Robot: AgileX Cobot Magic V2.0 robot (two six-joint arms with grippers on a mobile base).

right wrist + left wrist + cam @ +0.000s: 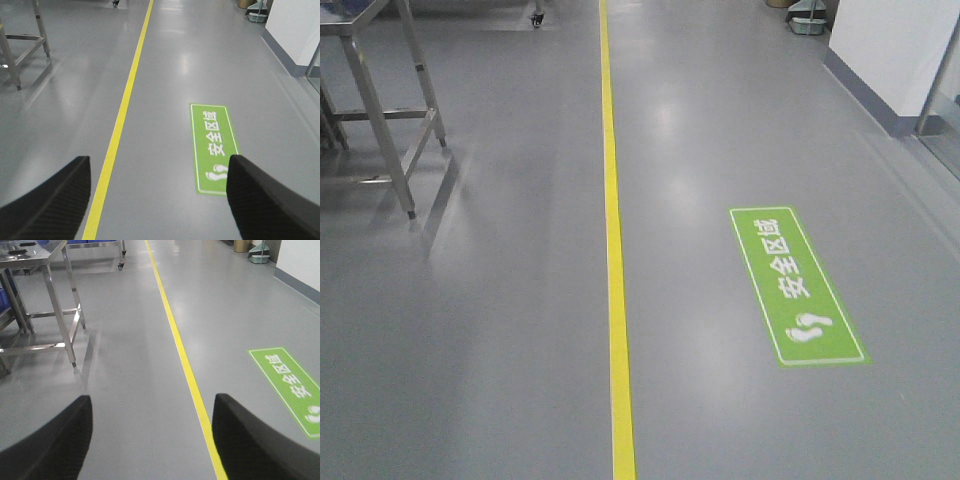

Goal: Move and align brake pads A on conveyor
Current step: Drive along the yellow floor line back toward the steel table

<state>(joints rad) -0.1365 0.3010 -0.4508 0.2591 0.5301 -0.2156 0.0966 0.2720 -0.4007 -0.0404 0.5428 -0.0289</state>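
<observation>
**Both sets of fingers open over bare floor, pads out of view**

None of my three feeds shows the brake pads or the conveyor, so I cannot place them relative to either arm.

On the left wrist feed, the left fingers (55,445) stand wide apart with nothing between them but grey floor (135,390). A yellow line (186,365) runs up the floor between them, closer to the finger on the picture's right. Off to the left stands a steel surface (42,254) on thin legs. There are small dark shapes on its top, too far off for me to identify.

The right fingers (265,200) are spread the same way, also holding nothing. Between them I see the yellow line near the left-hand finger. A green floor sign (214,145) with white characters and footprints lies near the right-hand one. A white wall (292,30) closes the right side.
</observation>
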